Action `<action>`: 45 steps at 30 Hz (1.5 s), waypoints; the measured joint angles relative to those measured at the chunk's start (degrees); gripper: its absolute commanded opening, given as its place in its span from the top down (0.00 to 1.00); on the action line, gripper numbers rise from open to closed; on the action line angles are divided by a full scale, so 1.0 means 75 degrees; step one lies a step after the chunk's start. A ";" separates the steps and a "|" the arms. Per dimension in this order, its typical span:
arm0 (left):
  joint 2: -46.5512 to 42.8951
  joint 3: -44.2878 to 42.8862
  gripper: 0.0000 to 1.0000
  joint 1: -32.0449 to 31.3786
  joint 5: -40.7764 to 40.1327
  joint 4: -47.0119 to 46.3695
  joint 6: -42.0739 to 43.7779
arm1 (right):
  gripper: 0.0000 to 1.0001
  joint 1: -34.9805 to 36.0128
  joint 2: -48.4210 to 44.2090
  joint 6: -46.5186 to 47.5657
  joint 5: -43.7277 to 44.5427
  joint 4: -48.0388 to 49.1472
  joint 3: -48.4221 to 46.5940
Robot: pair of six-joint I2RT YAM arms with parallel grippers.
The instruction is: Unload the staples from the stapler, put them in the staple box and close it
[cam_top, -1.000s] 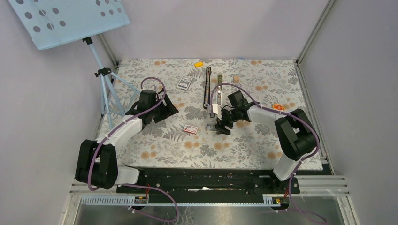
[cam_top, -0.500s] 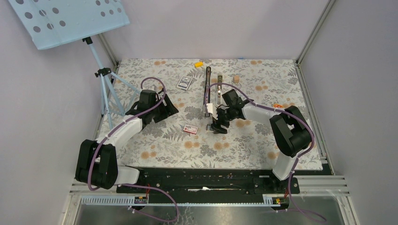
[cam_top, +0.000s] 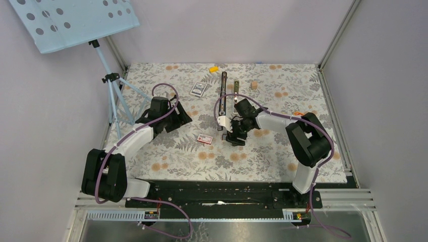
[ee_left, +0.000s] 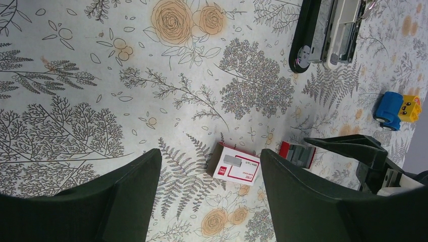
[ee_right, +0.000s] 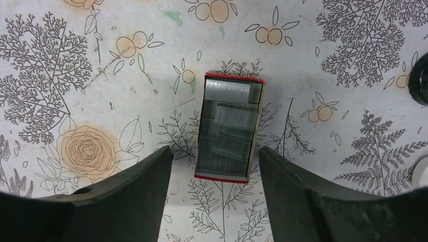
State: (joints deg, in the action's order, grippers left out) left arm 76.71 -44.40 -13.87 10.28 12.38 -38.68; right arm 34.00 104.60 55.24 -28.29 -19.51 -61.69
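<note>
**Task item.** The slim black two-armed stapler with a silvery metal channel [cam_top: 223, 91] lies opened out flat in the upper centre of the top view, on the floral-patterned counter [cam_top: 166, 166]. Nothing holds it. The staples cannot be made out inside the channel in any view.

**Right tool** [ee_right: 214, 154]. It stands wide open with nothing gripped. It hangs just below the stapler's near end in the top view. In its own view, it sits directly over a red-edged open tray of grey staple blocks [ee_right: 228, 133].

**Left tool** [ee_left: 211, 156]. It stands wide open and empty at centre left of the top view, well apart from the stapler. A white-and-red printed card box [ee_left: 236, 169] lies on the counter beyond it.

**Risks.**
- The right tool is lined up on the tray, not on the stapler. Closing here would likely take the tray or scatter its loose blocks.
- The stapler is unbraced. A pull on its channel could slide or swing it.
- The staples are thin, so a pinch may slip or snap them.
</note>
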 measured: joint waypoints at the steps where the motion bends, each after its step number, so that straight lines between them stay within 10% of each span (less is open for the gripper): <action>1: 0.0000 0.0000 0.24 0.0000 0.0000 -0.0003 0.0000 | 0.35 0.0003 0.0006 0.0015 0.0026 -0.0012 -0.0006; 18: 0.0041 0.0000 0.25 0.0003 -0.0003 0.0006 0.0003 | 0.58 0.0216 0.0122 0.0242 0.0385 -0.0274 -0.0268; 45: 0.1005 0.0627 0.32 -0.0624 0.0574 -0.1139 -0.0452 | 0.58 0.0965 0.0122 -0.0358 0.0102 -0.0195 -0.0291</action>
State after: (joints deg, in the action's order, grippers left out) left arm 84.25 -39.70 -18.55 14.59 3.84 -42.06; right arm 41.23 105.51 52.56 -27.53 -20.97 -63.88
